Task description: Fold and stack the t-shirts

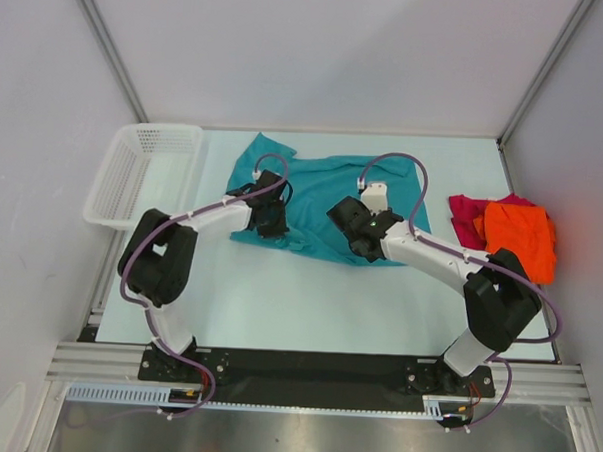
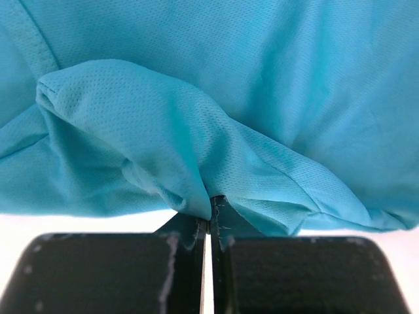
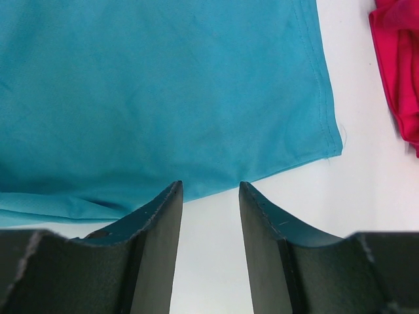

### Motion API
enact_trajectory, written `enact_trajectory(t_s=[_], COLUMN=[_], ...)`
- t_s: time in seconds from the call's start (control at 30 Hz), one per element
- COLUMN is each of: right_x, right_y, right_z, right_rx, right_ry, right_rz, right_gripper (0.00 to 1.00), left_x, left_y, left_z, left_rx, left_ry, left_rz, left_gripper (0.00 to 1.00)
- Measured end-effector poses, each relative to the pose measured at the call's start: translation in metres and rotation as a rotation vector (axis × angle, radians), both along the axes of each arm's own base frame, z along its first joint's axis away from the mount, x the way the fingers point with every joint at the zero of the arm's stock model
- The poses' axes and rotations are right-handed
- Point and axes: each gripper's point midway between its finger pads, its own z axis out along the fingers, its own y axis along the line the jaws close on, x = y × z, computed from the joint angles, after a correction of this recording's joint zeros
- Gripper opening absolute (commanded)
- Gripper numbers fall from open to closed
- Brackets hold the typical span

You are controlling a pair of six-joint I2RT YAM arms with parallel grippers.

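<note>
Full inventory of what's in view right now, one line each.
teal t-shirt: 1, teal-blue, spread across the middle of the table
orange t-shirt: 1, bright orange, bunched at the table's right edge, overlapping the magenta one
magenta t-shirt: 1, magenta-red, bunched, showing at the orange one's left and far side
basket: 1, white mesh, far-left corner of the table
table: 1, pale, under everything
left gripper: 1, black, shut on a fold of the teal t-shirt's left part
right gripper: 1, black, open, at the teal t-shirt's near hem, holding nothing
</note>
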Motion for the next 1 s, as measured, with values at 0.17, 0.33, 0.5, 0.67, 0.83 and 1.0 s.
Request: enact_trajectory(t_s=[0.17, 0.33, 0.5, 0.67, 0.83, 1.0], right_x=[-0.001, -0.003, -0.003, -0.004, -0.008, -0.012], right_y=[-0.001, -0.003, -0.003, -0.005, -0.010, -0.015], right_z=[-0.002, -0.006, -0.006, -0.002, 0.009, 0.018], right_rx=[-0.002, -0.007, -0.005, 0.001, 0.010, 0.013], right_ry=[0.003, 0.011, 0.009, 0.000, -0.020, -0.039], right_rz=[-0.002, -0.002, -0.002, -0.003, -0.007, -0.015], right_gripper=[0.45, 0.45, 0.45, 0.45, 0.45, 0.45], left_x=[-0.007, -0.022, -0.044, -0.081, -0.124, -0.158], left_y=[0.004, 0.014, 0.026, 0.041, 0.057, 0.071], left_z=[0.022, 0.065, 0.097, 0.097, 0.088, 0.077], left_rx=[-0.012, -0.037, -0.069, -0.080, -0.102, -0.120], left_ry=[-0.023, -0.083, -0.135, -0.114, -0.077, -0.054], left_rz=[0.001, 0.005, 0.004, -0.007, -0.013, 0.000], left_gripper=[0.00, 0.00, 0.11, 0.34, 0.65, 0.71])
